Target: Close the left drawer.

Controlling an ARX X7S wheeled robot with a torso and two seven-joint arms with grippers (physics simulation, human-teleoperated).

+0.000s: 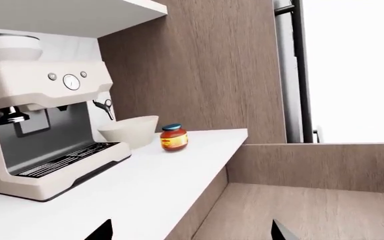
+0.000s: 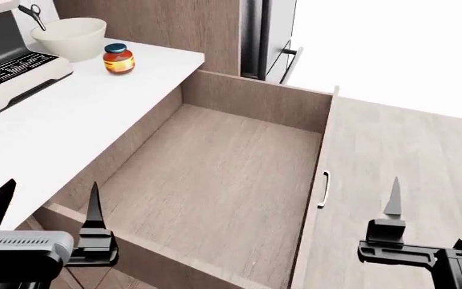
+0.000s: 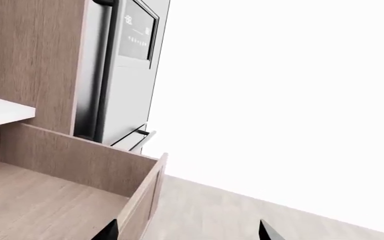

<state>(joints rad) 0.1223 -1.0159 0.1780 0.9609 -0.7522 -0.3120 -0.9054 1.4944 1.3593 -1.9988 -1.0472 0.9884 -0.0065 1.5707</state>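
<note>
The left drawer (image 2: 215,174) stands pulled far out from under the white counter (image 2: 62,126), its plain wooden inside bare. Its front panel runs along the right side, with the small bar handle (image 2: 323,189) on the outer face. My left gripper (image 2: 50,205) is open over the drawer's near-left corner and the counter edge, holding nothing. My right gripper (image 2: 438,201) is open too, out past the front panel over the floor, to the right of the handle. The left wrist view shows the left gripper (image 1: 190,231) above the drawer (image 1: 299,210). The right wrist view shows the right gripper (image 3: 186,231) next to the panel (image 3: 148,190).
On the counter stand an espresso machine (image 2: 6,60), a cream bowl (image 2: 69,33) and a red jar with a blue lid (image 2: 118,58). A tall wood panel (image 1: 199,65) and a fridge rise behind the drawer. Pale floor (image 2: 423,138) lies to the right.
</note>
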